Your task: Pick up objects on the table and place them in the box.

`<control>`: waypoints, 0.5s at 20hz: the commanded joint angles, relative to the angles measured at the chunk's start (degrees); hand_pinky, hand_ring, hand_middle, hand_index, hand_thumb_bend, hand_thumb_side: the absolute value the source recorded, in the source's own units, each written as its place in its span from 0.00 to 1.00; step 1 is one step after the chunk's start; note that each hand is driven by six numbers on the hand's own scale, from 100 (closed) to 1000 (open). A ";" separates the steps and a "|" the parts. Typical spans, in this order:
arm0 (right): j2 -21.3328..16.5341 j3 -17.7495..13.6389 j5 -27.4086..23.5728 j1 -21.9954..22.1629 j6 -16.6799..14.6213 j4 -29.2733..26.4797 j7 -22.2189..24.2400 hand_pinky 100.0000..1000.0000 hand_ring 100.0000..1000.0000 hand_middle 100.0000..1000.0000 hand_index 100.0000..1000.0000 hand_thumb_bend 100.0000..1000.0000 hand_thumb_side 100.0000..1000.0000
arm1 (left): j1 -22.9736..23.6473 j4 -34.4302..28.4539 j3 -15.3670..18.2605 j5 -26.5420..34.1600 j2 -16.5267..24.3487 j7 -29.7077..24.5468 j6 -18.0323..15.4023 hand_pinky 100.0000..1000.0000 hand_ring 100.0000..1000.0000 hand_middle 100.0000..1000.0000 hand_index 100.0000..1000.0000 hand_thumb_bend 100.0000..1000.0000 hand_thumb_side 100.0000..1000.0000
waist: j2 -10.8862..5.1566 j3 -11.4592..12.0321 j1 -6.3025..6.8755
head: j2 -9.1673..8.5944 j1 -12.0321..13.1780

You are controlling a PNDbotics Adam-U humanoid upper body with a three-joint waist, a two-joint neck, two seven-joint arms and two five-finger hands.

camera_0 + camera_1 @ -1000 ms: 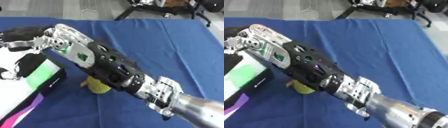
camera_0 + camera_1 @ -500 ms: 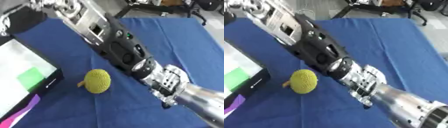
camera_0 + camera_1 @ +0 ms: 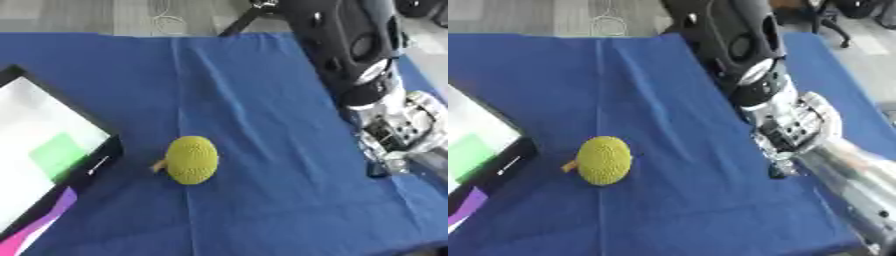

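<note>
A yellow-green knobbly fruit (image 3: pixel 191 160) with a short brown stem lies on the blue tablecloth (image 3: pixel 254 90), just right of the box. The box (image 3: pixel 103 156) stands at the left edge, with a black rim, a white inside, a green patch (image 3: pixel 54 152) and a purple piece (image 3: pixel 35 227) at its near corner. My right arm (image 3: pixel 745 45) rises from the lower right to the top edge, black above a silver joint (image 3: pixel 794 120). Its hand lies beyond the top edge. No left hand shows.
The cloth's right edge runs close behind the arm, with grey floor beyond. A white cable (image 3: pixel 605 20) lies on the floor past the far edge, and a chair base (image 3: pixel 842 20) stands at the top right.
My right arm has swung from over the box at the left across to the right side, uncovering the fruit. Its hand has left the picture. The fruit stays put.
</note>
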 commanded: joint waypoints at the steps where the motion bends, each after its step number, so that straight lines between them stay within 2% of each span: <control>1: -6.40 -3.36 -3.07 1.42 0.97 -1.40 -3.23 0.93 0.87 0.85 0.91 0.00 0.19 | 0.46 -1.66 1.24 0.17 3.69 0.87 -0.17 0.73 0.75 0.54 0.78 0.58 0.52 | -2.40 -0.36 0.36 | 0.00 0.81; 3: -9.94 -4.87 -4.30 4.34 1.52 -2.37 -4.70 0.93 0.87 0.85 0.91 0.00 0.20 | 1.36 -2.06 1.63 0.52 5.05 1.28 -0.30 0.73 0.75 0.55 0.78 0.59 0.55 | -2.51 -0.82 0.46 | -0.08 1.23; 4: -11.75 -5.50 -4.64 6.03 1.76 -3.13 -5.28 0.93 0.87 0.85 0.91 0.00 0.19 | 1.79 -2.31 1.83 0.62 5.75 1.48 -0.39 0.73 0.75 0.55 0.78 0.58 0.52 | -2.52 -1.02 0.49 | -0.14 1.43; 8: -17.29 -7.42 -6.53 13.22 3.64 -6.22 -7.30 0.93 0.88 0.88 0.92 0.00 0.24 | 3.05 -3.00 2.33 1.41 7.84 2.10 -0.56 0.73 0.75 0.55 0.78 0.58 0.52 | -2.41 -1.56 0.71 | -0.12 2.66; 10: -19.84 -7.64 -7.08 17.38 4.48 -8.65 -6.86 0.93 0.88 0.88 0.91 0.00 0.21 | 3.52 -3.27 2.40 1.59 8.75 2.22 -0.59 0.73 0.75 0.55 0.78 0.58 0.52 | -2.27 -1.80 0.76 | -0.18 3.26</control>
